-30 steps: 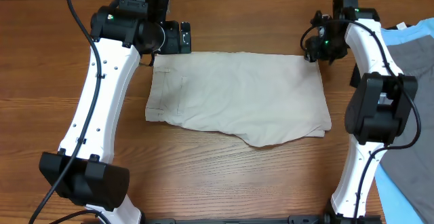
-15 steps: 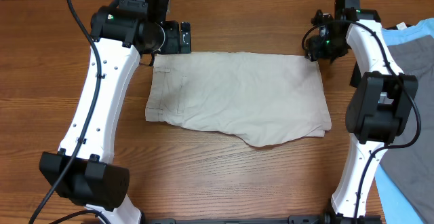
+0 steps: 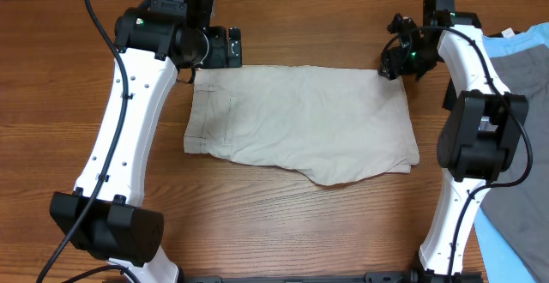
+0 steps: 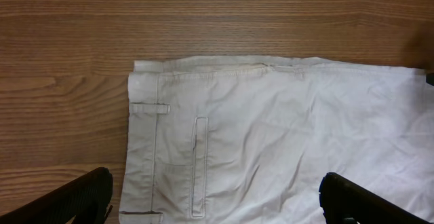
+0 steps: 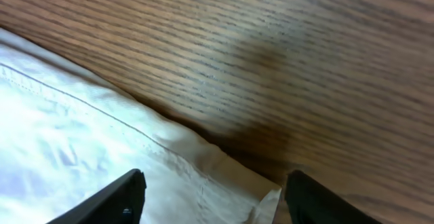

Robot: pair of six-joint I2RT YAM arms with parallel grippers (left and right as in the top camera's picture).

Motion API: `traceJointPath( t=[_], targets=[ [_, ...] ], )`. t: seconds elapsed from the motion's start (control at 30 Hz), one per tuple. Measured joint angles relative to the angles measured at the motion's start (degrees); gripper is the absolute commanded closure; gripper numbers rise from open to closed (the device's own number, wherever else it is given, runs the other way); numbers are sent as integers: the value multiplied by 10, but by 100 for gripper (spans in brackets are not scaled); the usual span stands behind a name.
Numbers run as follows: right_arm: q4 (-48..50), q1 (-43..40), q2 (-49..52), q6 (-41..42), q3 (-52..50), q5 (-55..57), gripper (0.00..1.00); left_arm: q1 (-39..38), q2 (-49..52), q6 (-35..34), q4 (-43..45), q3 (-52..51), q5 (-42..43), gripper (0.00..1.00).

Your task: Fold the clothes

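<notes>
**Right jaws opening at the far hem corner**

Since a second ago, the right gripper (image 5: 213, 198) has spread its jaws and edged a little to the left; the shorts and the left arm have not shifted.

- Table (image 3: 283, 231): wood grain, bare in front of the cloth.
- Shorts (image 3: 300, 120): flat at table centre, waistband to the left, hem to the right. They look already doubled over, one leg on the other; near edge is wavy, lower right corner bulges out.
- Grey garment (image 3: 525, 77) on a blue T-shirt (image 3: 515, 249) at far right, apart from the work.
- Left gripper (image 4: 217, 200): jaws at full spread, empty, hovering over the far waistband corner.
- Right gripper: jaws apart, nothing held – the hem corner lies loose on the wood between the fingertips.

Step, as I judge it: opening to pinch the far hem corner. Next likely a second fold, hem toward waistband – that calls for fresh pinches through both layers at the right-hand corners, and the near edge wants smoothing first.

Writing: none legible. No brand tag shows; only a belt loop (image 4: 150, 107) and a stitched pocket slit (image 4: 199, 166).
</notes>
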Motion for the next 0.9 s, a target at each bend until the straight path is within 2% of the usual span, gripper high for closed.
traceJointPath(
  t=[0.23,0.33,0.4,0.47,0.6,0.9],
  targets=[
    [7,0,6,-6,0,-2,30,0,0,0,0,0,0,0],
    [9,0,15,-7,0,-2,35,0,0,0,0,0,0,0],
    [9,0,20,-6,0,-2,42,0,0,0,0,0,0,0],
    [9,0,25,-6,0,-2,45,0,0,0,0,0,0,0],
    [7,0,28,-6,0,-2,65,0,0,0,0,0,0,0],
    [3,0,28,2,0,-3,67,0,0,0,0,0,0,0]
  ],
)
